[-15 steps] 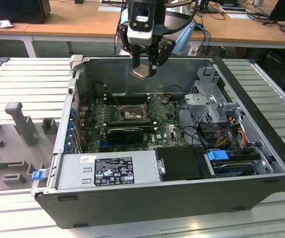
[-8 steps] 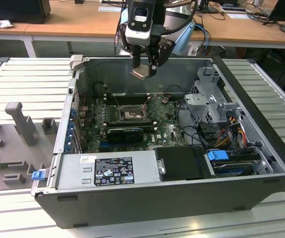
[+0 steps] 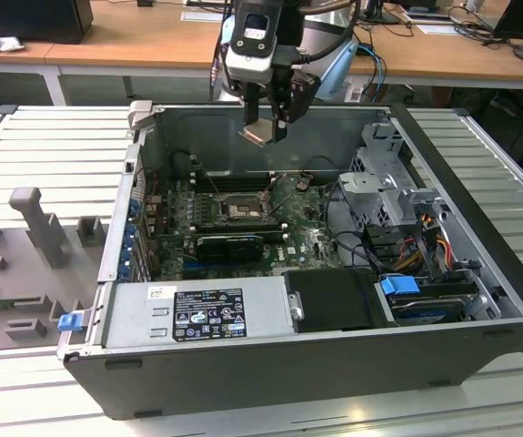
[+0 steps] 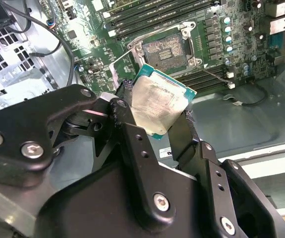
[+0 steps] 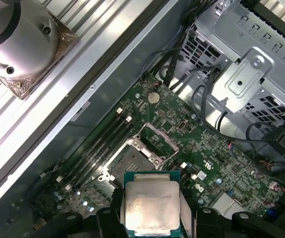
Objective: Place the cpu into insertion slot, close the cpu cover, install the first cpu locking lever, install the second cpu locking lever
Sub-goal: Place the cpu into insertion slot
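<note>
My gripper (image 3: 266, 127) is shut on the cpu (image 3: 259, 135), a small square chip with a silver-grey face and a green rim. I hold it in the air above the open computer case. In both wrist views the cpu (image 4: 159, 101) (image 5: 151, 206) sits between my black fingers (image 4: 125, 106) (image 5: 107, 218). Below it on the green motherboard lies the insertion slot (image 5: 132, 163) (image 4: 164, 48) (image 3: 234, 208), uncovered, with its contact field showing. The cpu cover (image 5: 160, 138) stands swung up at the slot's edge.
Long black memory slots (image 5: 95, 148) run beside the slot. A black card (image 3: 229, 244) lies nearer the power supply (image 3: 197, 314). A metal drive cage (image 3: 388, 191) with cables fills the case on the exterior view's right. The case walls (image 3: 143, 164) ring the board.
</note>
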`<state>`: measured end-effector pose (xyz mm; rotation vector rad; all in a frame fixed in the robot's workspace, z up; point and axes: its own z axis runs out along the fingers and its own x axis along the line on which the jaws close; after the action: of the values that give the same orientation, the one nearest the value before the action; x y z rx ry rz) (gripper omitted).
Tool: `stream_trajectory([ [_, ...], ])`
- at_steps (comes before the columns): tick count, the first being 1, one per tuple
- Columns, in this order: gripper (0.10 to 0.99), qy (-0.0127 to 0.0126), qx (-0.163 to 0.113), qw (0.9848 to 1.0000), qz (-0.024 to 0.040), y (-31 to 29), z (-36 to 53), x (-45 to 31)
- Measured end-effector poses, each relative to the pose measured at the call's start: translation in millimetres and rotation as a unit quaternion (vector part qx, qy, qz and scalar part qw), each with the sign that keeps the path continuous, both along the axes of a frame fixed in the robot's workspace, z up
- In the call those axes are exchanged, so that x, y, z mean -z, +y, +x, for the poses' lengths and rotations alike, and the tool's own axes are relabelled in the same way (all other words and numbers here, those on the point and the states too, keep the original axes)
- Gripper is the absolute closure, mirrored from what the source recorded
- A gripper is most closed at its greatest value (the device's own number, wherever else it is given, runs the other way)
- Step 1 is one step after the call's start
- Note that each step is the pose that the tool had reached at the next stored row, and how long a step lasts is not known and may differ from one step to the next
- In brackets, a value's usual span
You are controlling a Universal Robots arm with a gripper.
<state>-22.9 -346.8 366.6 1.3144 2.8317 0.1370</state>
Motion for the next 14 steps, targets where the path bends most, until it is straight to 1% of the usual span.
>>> stream_trajectory([
  [3,0.553,0.0,0.012,0.9999,0.0,0.0,0.0,0.0],
  [14,0.553,0.0,0.042,0.9991,0.0,0.0,0.0,0.1],
])
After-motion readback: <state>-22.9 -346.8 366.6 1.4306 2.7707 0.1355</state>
